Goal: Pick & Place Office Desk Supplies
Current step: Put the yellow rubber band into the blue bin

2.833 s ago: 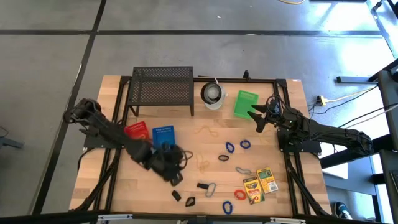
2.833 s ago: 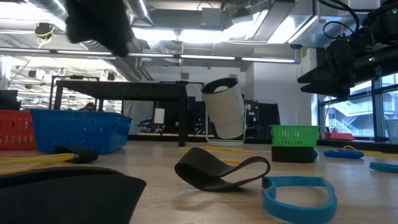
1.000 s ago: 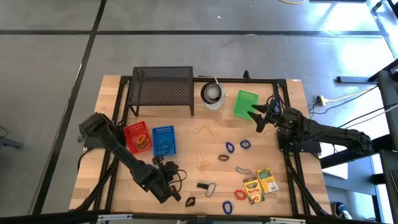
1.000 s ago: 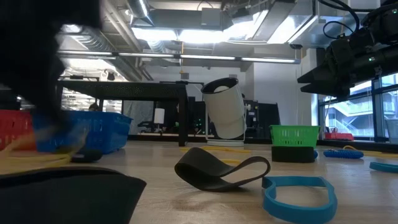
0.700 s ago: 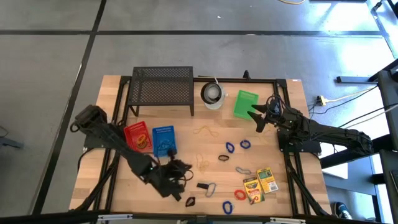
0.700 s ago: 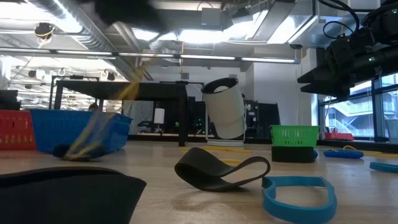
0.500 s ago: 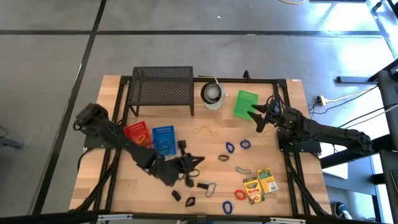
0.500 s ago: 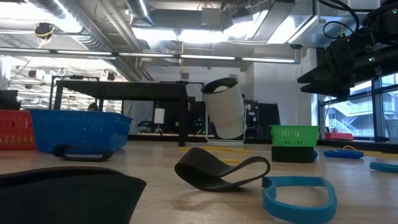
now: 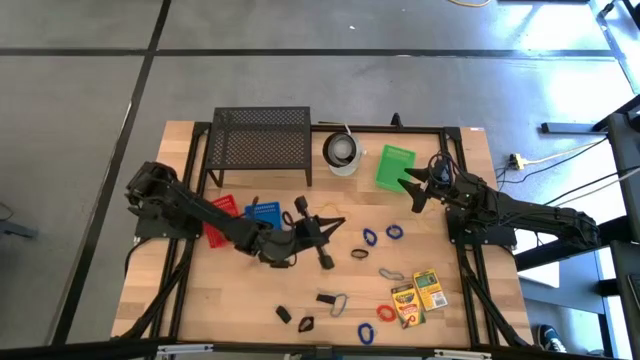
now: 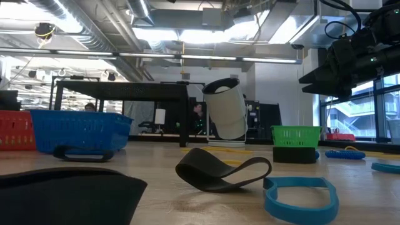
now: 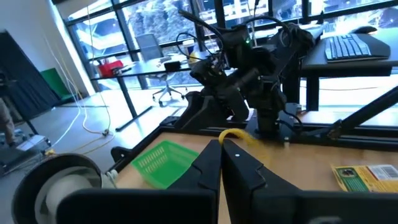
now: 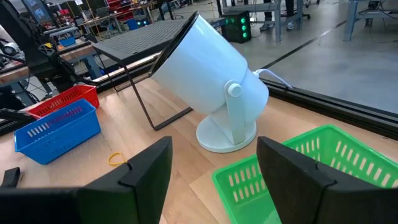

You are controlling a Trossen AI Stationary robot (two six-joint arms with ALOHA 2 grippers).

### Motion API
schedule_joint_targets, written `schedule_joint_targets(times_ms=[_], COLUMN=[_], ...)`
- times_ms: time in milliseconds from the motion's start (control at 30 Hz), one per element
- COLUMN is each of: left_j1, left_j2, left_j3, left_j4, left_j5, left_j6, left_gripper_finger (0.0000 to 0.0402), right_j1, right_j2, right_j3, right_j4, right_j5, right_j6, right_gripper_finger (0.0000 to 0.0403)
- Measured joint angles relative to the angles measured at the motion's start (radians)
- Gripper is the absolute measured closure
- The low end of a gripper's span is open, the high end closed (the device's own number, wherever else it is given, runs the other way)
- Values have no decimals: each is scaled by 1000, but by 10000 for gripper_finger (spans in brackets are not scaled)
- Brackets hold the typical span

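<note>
1. at the left of the tabletop (image 9: 200, 300) a red basket (image 9: 222, 212) and a blue basket (image 9: 262, 213) stand side by side, partly under the left arm.
2. the left hand (image 9: 330, 228) hangs over the middle of the tabletop. its fingers are pressed together, and in the left wrist view a yellow rubber band (image 11: 235, 135) pokes out at the tips, so it looks pinched there.
3. the band should be very light, soft and stretchy. it will dangle and may snag or slip, so a firm pinch on a single strand seems best.
4. the other supplies lie loose nearer the front and right: black bands, a silver metal clip (image 9: 338, 303), blue rubber bands (image 9: 370, 237), a red rubber band (image 9: 385, 312) and two crayon boxes (image 9: 418, 292).
5. the black bands look soft and flexible, best taken across the body. the cardboard boxes look light but wide, best taken across the narrow side.
6. the right hand (image 9: 412, 190) waits just beside the green basket (image 9: 396, 165) with its fingers well apart and nothing between them.
7. a second ago the left hand was low near the front edge, left of centre. it has since swung up and right toward the centre, and its dark blur is gone from the low view.
8. the right arm, the baskets and the loose items on the right have not moved.
</note>
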Motion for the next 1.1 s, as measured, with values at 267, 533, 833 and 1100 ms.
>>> schedule_joint_targets(times_ms=[267,533,833,1100], left_j1=[-25,-70,-76,-76], left_j2=[-1,-79,-218,-301], left_j3=[2,3,3,3], left_j4=[-36,-346,-1046,-1458], left_j5=[-72,-174,-92,-25], left_j6=[-3,-218,-849,-1226], left_gripper_finger=[398,398,398,398], right_j1=[0,0,0,0], right_j2=[0,0,0,0], right_j3=[0,0,0,0], right_j4=[0,0,0,0], right_j5=[0,0,0,0], right_j6=[0,0,0,0], right_gripper_finger=[165,165,165,166])
